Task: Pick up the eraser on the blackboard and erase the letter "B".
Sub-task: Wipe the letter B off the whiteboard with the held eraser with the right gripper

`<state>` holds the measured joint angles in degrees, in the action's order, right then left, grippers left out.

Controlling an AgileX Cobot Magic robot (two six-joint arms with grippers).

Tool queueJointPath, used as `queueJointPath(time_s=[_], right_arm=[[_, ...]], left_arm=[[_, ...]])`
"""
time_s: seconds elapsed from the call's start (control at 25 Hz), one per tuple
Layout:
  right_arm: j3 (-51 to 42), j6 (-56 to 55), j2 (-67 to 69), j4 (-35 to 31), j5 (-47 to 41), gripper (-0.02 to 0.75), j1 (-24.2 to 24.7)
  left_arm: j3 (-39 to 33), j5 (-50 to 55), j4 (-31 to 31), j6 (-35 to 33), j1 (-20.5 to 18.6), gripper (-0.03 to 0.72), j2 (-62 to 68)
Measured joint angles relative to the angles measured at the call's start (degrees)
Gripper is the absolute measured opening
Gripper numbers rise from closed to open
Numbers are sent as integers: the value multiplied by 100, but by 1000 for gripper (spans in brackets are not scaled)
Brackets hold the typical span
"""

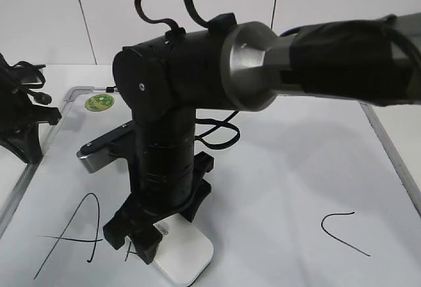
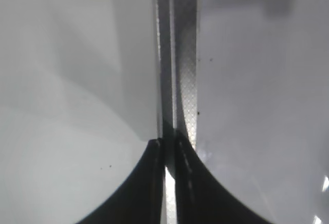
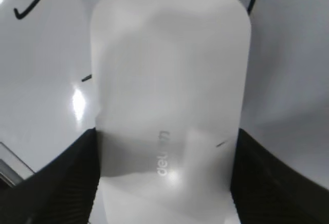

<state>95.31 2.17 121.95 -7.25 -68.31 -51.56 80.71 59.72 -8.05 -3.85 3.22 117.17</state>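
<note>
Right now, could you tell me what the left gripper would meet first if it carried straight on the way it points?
Probably the blackboard's grey frame, which runs straight ahead of the left gripper; depth is unclear.

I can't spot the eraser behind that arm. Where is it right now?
The eraser lies low on the blackboard in the exterior view, just right of the "A", clamped between the right end effector's fingers.

- White eraser (image 1: 187, 254), faint grey lettering.
- White blackboard (image 1: 283, 188), grey frame, black letters.
- Green round sticker (image 1: 99, 102), upper left.
- Black right gripper (image 1: 135, 237).
</note>
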Motion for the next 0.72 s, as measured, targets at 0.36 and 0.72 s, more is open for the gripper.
queueJointPath(time_s=[0.36,0.72], right_arm=[[0,-36,7,62,46,540,-24],[297,-342,219,-2,-142,539,227]], left_arm=[[0,3,0,0,0,17,0],[0,3,-11,-8,0,17,0]])
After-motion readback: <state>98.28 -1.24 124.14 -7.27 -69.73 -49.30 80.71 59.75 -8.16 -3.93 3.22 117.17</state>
